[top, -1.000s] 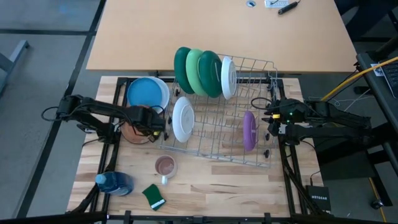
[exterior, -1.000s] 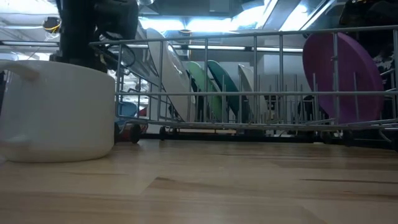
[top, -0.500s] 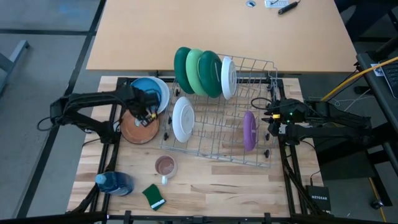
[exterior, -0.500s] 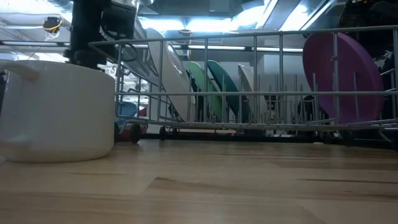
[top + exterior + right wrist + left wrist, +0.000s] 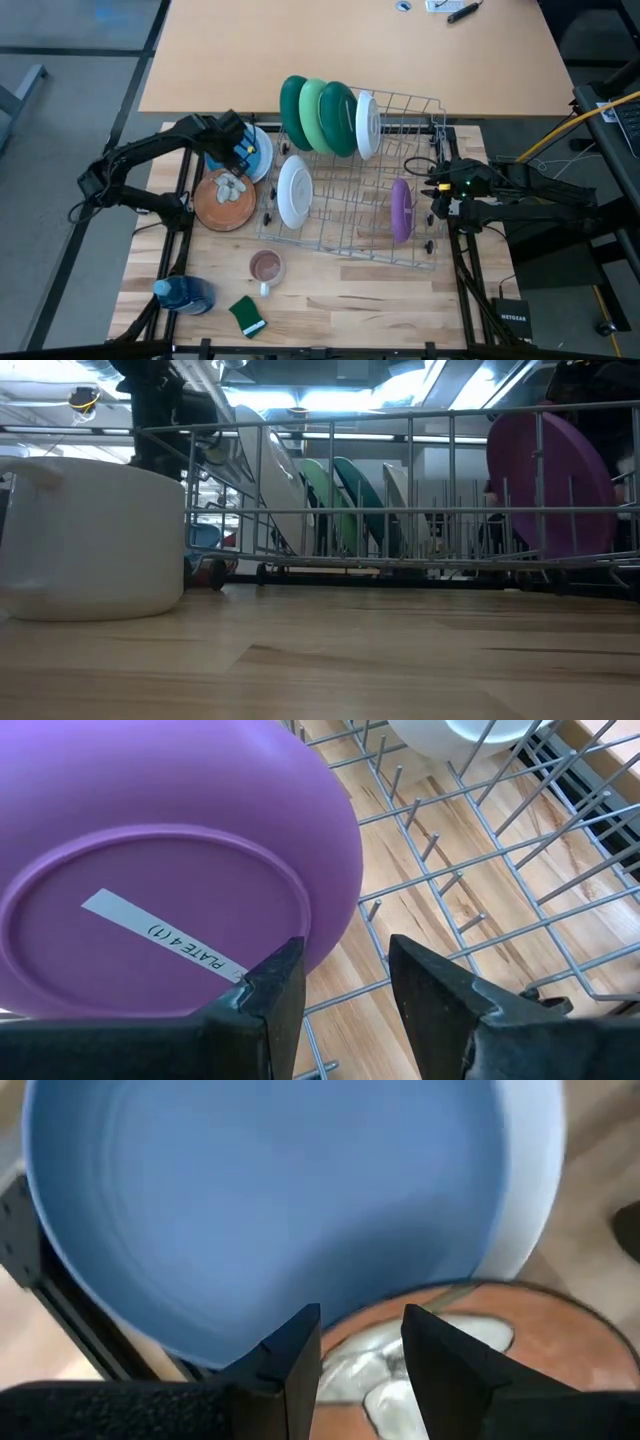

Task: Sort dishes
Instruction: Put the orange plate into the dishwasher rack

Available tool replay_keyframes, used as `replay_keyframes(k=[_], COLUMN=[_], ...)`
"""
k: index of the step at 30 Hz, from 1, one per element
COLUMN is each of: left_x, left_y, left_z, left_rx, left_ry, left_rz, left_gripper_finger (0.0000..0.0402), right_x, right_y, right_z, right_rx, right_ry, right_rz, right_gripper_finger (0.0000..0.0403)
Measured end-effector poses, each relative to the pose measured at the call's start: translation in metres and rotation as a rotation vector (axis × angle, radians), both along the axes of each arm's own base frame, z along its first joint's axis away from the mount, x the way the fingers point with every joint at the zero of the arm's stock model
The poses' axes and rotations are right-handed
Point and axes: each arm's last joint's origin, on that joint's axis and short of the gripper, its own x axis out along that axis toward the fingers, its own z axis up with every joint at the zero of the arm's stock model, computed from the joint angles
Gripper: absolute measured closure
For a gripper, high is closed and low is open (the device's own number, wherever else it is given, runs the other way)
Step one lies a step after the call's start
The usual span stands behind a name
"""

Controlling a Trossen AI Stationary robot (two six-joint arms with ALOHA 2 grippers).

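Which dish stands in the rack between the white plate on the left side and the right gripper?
In the high view, the purple plate stands upright in the rack between the white plate and the right gripper; otherwise only bare rack wires.

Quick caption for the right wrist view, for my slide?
Right gripper open beside the purple plate standing in the wire rack.

My left gripper point(image 5: 243, 152) covers part of the blue plate point(image 5: 256, 158) from above, and whether my fingers point(image 5: 290, 1355) touch its rim, cannot tell. Blue plate point(image 5: 280, 1200) runs off the left wrist view's edges. Brown plate point(image 5: 520, 1340) cut off there too; the pale lumps on it point(image 5: 400, 1370) unidentifiable. Purple plate point(image 5: 150, 870) overflows the right wrist view. From table height, the white mug point(image 5: 90, 535) hides what lies behind.
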Motion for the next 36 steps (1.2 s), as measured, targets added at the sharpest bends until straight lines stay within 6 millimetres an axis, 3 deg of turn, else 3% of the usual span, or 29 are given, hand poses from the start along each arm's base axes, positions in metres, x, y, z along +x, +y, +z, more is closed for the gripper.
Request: replay_keyframes(k=[5,12,27,36], left_x=[-0.013,-0.02,-0.021,-0.032], left_y=[0.006,0.016,0.039,0.05], left_z=[-0.001,-0.004,-0.039,-0.047], left_rx=[-0.105,-0.121,-0.305,-0.342], left_ry=[-0.026,-0.011,0.106,0.119], left_rz=[-0.007,-0.068,-0.162,-0.152], left_gripper_finger=[0.027,0.027,0.027,0.027], right_x=[0.0,0.0,0.0,0.0], right_y=[0.0,0.0,0.0,0.0], right_z=[0.0,0.0,0.0,0.0], right_rx=[0.0,0.0,0.0,0.0], right_ry=[0.001,0.002,0.002,0.002], right_rz=[0.0,0.0,0.001,0.001], right_gripper_finger=[0.0251,0.0251,0.0251,0.0251])
